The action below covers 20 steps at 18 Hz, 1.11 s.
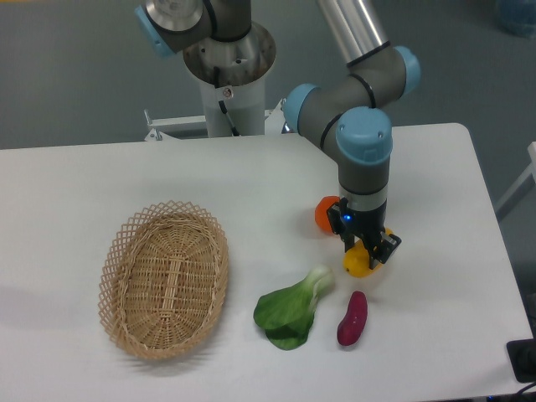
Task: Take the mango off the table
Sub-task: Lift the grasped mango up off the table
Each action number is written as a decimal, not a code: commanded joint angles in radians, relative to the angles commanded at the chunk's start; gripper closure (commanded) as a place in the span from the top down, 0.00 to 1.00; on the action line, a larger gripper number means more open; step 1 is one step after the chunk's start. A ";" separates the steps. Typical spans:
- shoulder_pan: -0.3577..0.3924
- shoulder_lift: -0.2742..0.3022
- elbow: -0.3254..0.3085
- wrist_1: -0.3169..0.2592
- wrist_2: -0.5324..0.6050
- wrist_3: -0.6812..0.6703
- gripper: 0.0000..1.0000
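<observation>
White table w/ rounded corners fills most of what we see, grey floor behind. We take the mango as landmark: it is held right-centre just above the table, gripper directly over it, fingers pinching its sides. Orange fruit is just up-left of the mango, purple-red veg near below it, leafy green down-left, wicker basket well apart to its left.

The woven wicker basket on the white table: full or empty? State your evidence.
Empty. The oval woven wicker basket shows only its bare weave inside; the yellow mango, round orange fruit, leafy green vegetable and purple vegetable all lie outside it.
</observation>
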 joint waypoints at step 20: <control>-0.095 0.169 0.038 0.000 -0.230 -0.431 0.48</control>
